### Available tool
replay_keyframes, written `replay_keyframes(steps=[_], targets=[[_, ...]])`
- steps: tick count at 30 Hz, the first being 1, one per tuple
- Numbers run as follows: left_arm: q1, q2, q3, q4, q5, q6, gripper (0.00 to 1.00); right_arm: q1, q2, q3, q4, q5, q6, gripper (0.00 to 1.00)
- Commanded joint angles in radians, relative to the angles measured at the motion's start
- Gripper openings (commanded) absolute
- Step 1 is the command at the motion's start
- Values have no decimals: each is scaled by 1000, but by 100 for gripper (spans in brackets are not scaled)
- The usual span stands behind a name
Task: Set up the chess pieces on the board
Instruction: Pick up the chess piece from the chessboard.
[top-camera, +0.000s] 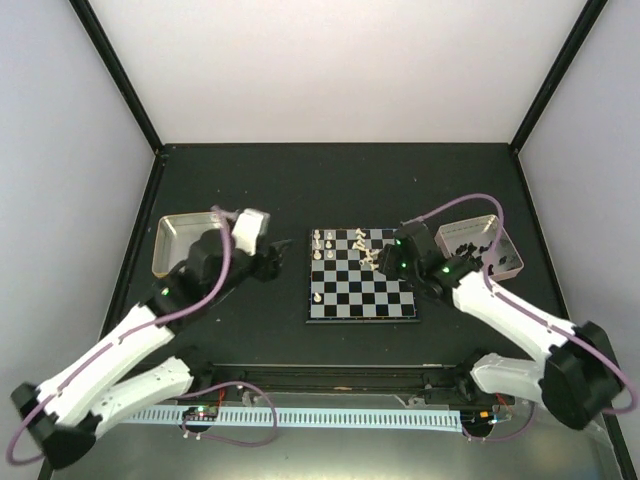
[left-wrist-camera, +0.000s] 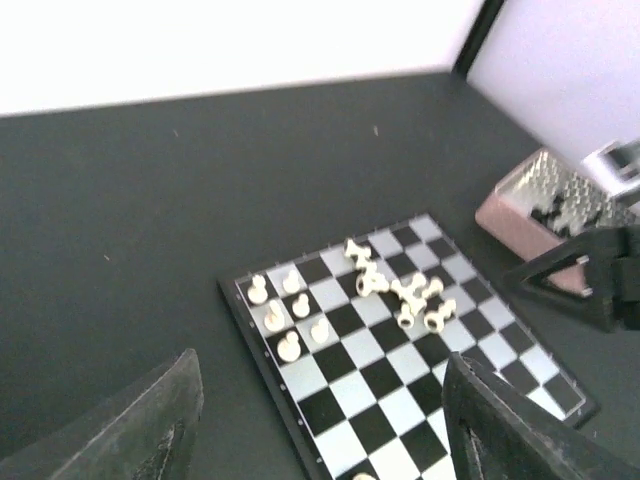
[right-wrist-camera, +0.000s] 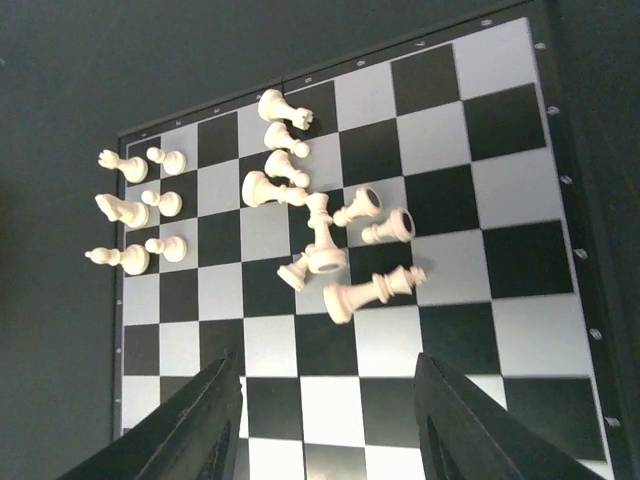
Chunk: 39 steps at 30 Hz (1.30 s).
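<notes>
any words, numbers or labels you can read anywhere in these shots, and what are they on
No text can be read in any view.
The chessboard has only small pale dots along its rim, no letters or numbers.
The white pieces, the left tray and the pinkish tray show no label.

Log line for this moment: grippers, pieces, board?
left gripper open, left of board | right gripper open over board, by toppled white pieces | upright white pieces at far-left corner | nothing held

We are seeing the board (top-camera: 365, 300) lying on the table (top-camera: 250, 190), between a left tray (top-camera: 160, 245) and a right tray (top-camera: 512, 262). The chess pieces (right-wrist-camera: 325, 262) are crowding its far rows, standing toward the left and lying toppled toward the right.
</notes>
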Motion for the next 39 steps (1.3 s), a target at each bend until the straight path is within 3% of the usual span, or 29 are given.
replay_keyframes(steps=[1,6,18,32,39], targets=[[9,-216,-120,145,-115,57,71,-2,143,98,-35,-1,-80,44],[9,-360,-180,157,-127,50,76,2,308,190,-99,20,-71,40],[11,-341,-170,129,-140,18,80,34,536,324,-196,103,-1,39],[12,-332,-171,125,-138,14,80,45,555,308,-262,190,-2,42],[11,-320,-170,124,-134,14,80,46,534,296,-212,175,23,47]])
